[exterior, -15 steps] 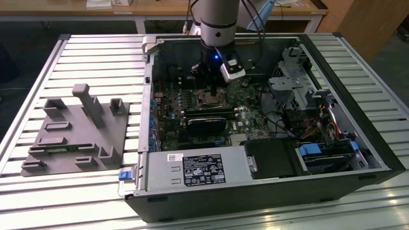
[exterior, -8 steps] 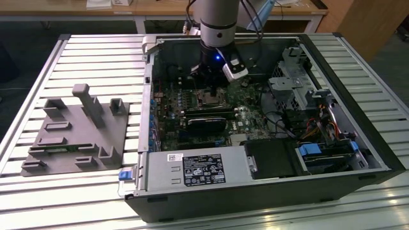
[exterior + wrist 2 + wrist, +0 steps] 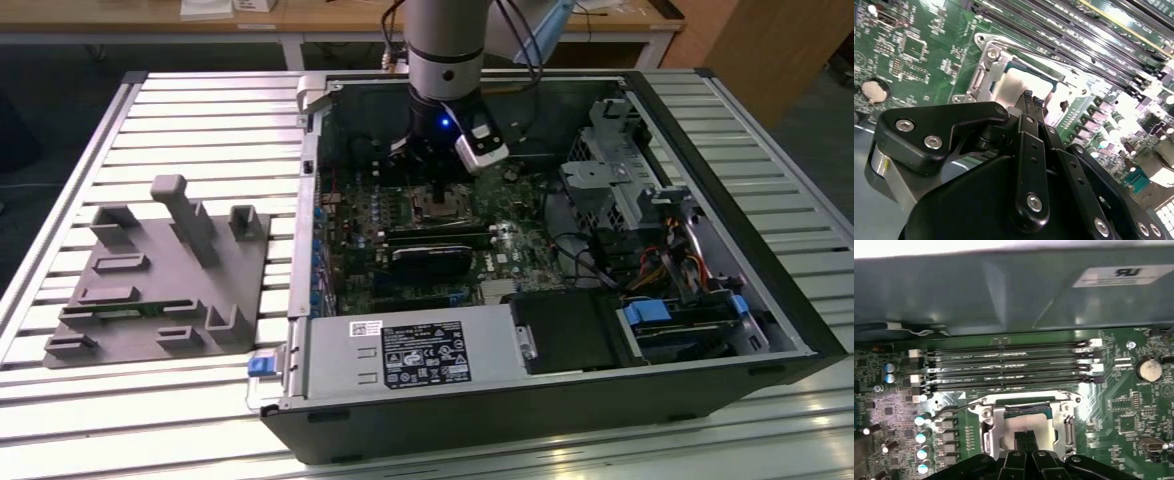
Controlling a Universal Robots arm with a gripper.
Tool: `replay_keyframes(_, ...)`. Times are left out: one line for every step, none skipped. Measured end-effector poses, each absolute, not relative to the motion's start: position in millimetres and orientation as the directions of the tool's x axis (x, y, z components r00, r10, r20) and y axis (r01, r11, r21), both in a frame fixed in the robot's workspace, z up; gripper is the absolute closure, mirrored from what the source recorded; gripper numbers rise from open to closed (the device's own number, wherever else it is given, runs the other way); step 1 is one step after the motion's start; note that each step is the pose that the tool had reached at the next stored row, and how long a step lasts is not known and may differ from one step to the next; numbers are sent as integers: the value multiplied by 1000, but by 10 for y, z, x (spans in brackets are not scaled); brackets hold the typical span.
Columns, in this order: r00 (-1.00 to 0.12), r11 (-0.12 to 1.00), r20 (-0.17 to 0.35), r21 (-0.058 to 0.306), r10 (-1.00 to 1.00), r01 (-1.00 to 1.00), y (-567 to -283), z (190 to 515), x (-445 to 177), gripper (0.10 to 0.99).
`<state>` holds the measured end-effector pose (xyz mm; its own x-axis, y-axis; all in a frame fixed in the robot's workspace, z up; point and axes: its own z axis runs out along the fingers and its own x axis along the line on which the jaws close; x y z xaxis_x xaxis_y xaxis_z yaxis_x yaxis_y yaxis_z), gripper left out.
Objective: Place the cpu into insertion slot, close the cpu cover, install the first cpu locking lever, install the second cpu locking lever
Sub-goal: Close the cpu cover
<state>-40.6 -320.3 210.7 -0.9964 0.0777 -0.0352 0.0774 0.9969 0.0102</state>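
Note:
In the exterior view my gripper (image 3: 430, 168) hangs inside the open computer case, just above the insertion slot (image 3: 434, 208) on the motherboard. Both wrist views show its black fingers pressed together, shut, with nothing between them. The gripper (image 3: 1031, 96) hovers right over the cpu (image 3: 1015, 82), whose silver-grey top lies in the socket. The cpu cover (image 3: 985, 75), a silver frame plate, lies down around the cpu (image 3: 1016, 424). In the first wrist view the gripper (image 3: 1026, 435) stands at the cover's (image 3: 990, 432) near edge. A thin wire locking lever (image 3: 956, 410) curves out beside the cover.
Long black memory slots (image 3: 1004, 367) run behind the socket, with the case wall (image 3: 1004, 290) beyond. A coin battery (image 3: 1148, 369) and a row of capacitors (image 3: 921, 437) flank the socket. A grey fixture block (image 3: 160, 280) sits on the table at the exterior view's left.

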Motion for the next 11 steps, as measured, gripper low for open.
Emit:
replay_keyframes(-996, 997, -35, 10, 78, 77, -3203, 2105, -423, 980)
replay_keyframes(-996, 997, -35, 10, 78, 77, -3202, 2103, -439, 980)
replay_keyframes(-996, 997, -35, 10, 77, 77, -3203, 2100, -455, 980)
replay_keyframes(-996, 997, -35, 10, 77, 77, -3203, 2098, -470, 980)
replay_keyframes(-996, 997, -35, 10, 77, 77, -3203, 2095, -486, 980)
replay_keyframes(-996, 997, -35, 10, 77, 77, -3203, 2091, -502, 980)
replay_keyframes(-996, 997, -35, 10, 76, 76, -3203, 2087, -518, 980)
replay_keyframes(-997, 997, -35, 11, 75, 75, -3203, 2083, -533, 980)
replay_keyframes(-997, 997, -35, 12, 74, 74, -3203, 2079, -547, 980)
replay_keyframes(-997, 997, -35, 14, 73, 72, -3203, 2075, -558, 980)
replay_keyframes(-997, 997, -35, 15, 71, 71, -3203, 2071, -568, 980)
